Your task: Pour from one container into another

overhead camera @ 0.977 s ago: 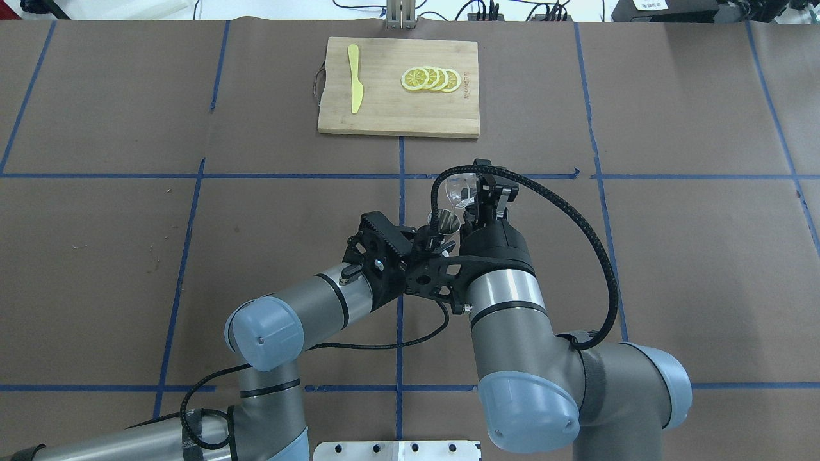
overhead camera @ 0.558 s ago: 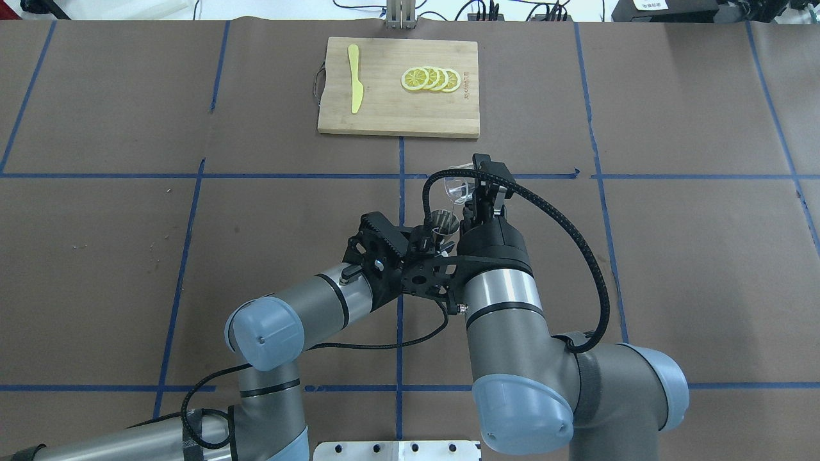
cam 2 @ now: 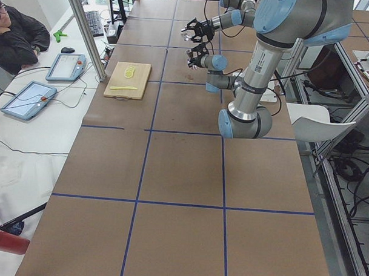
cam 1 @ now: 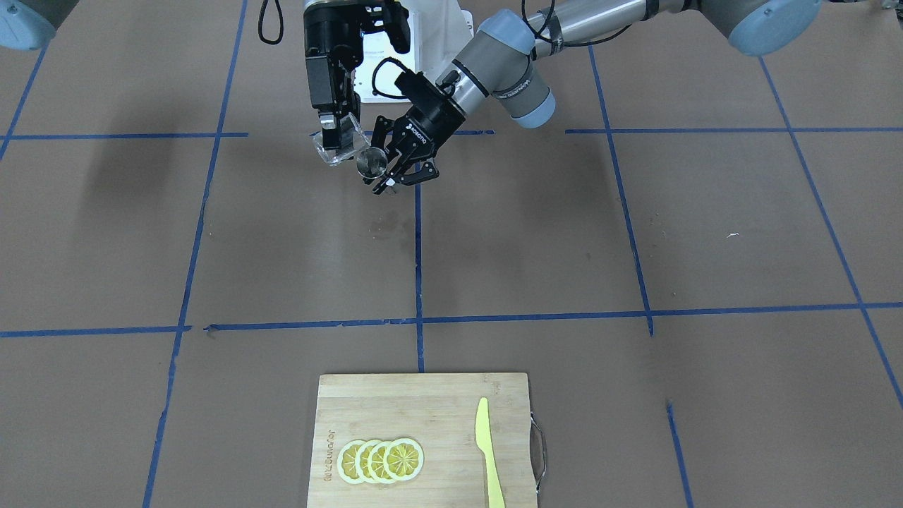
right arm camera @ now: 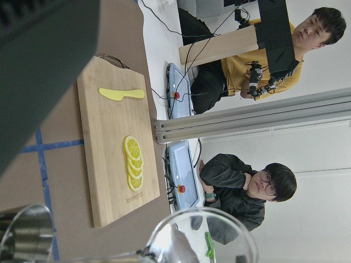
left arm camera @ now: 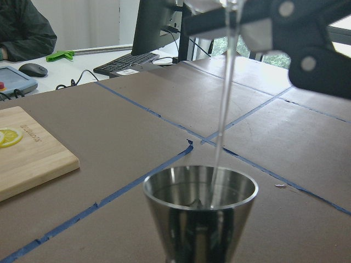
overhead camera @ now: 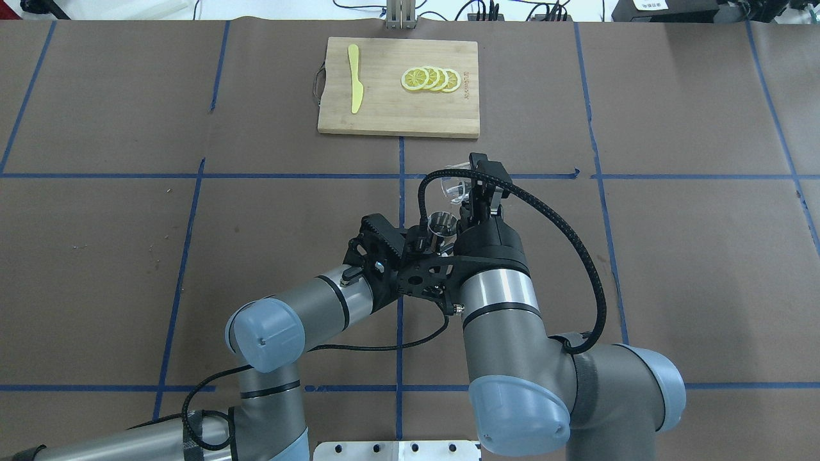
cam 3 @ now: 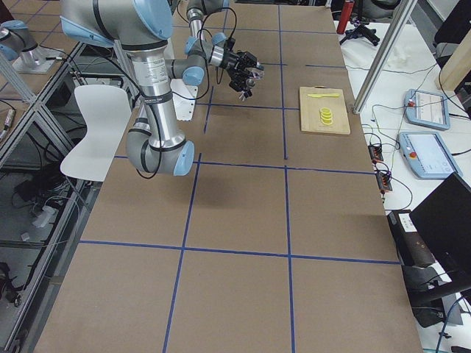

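Note:
My right gripper (overhead camera: 475, 187) is shut on the clear measuring cup (overhead camera: 453, 186), holding it tilted above the table's middle. The cup's lip leans over the steel jigger (overhead camera: 442, 224), which stands upright with my left gripper (overhead camera: 428, 242) shut on its lower part. In the left wrist view a thin clear stream (left arm camera: 222, 109) falls into the jigger (left arm camera: 200, 200). From the front, the cup (cam 1: 337, 146) sits just above and beside the jigger (cam 1: 370, 162). The right wrist view shows the cup's rim (right arm camera: 203, 238) and the jigger's edge (right arm camera: 24, 233).
A bamboo cutting board (overhead camera: 397, 118) lies at the far middle, with several lemon slices (overhead camera: 430, 79) and a yellow knife (overhead camera: 354, 86) on it. Brown paper with blue tape lines covers the table. Operators sit beyond the far edge (right arm camera: 252, 181).
The right arm has drifted slightly left and forward with the clear cup. The jigger in the left gripper has barely shifted.

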`<state>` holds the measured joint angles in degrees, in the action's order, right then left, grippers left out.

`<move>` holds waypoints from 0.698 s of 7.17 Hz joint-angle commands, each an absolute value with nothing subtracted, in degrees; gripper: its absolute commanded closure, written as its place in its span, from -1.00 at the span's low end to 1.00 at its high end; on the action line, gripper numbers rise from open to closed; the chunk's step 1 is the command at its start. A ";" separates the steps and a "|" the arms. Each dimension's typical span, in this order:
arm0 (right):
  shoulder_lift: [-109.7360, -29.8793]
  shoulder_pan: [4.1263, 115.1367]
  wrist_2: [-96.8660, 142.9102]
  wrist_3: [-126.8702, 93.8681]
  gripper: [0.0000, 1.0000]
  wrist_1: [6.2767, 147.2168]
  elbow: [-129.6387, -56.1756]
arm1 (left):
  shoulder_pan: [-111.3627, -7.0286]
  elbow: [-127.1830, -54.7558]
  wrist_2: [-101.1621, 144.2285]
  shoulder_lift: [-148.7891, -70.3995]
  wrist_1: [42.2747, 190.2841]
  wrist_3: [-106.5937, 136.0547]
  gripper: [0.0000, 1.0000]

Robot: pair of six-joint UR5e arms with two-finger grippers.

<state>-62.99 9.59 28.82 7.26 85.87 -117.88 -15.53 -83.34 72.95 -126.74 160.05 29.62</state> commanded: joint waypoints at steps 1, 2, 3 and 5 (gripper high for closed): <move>-62.84 9.58 28.65 7.65 1.00 85.87 -117.77 | -15.38 -83.32 72.95 -126.74 160.05 29.62 1.00; -62.84 9.67 28.39 7.73 1.00 85.87 -117.77 | -15.38 -83.32 72.95 -126.74 160.05 29.62 1.00; -62.75 9.58 27.87 8.34 1.00 85.87 -117.60 | -15.38 -83.32 72.95 -126.74 160.05 29.71 1.00; -61.35 9.67 26.29 12.39 1.00 85.96 -117.07 | -15.38 -83.32 72.95 -126.74 160.05 29.62 1.00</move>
<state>-61.95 9.64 27.19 10.85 85.89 -117.45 -15.39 -83.32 72.95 -126.74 160.05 29.64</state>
